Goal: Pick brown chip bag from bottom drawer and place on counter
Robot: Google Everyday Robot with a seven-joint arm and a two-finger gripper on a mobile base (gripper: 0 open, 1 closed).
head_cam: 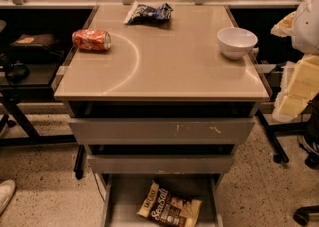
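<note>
Camera view: "Sea Salt" chip bag (169,207); gripper at right edge.

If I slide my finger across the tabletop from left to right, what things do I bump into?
On the counter: can → blue bag → bowl. The gripper is in view at the right edge.

Quick tally: one table (169,66), three grey drawers: top drawer (159,131), middle drawer (159,164), bottom drawer (124,196). Two snack bags: brown chip bag (169,207) bottom centre, blue and white bag (148,13) up top. One orange soda can (91,40), one white bowl (237,41). The gripper is at the right edge of the frame.
</note>
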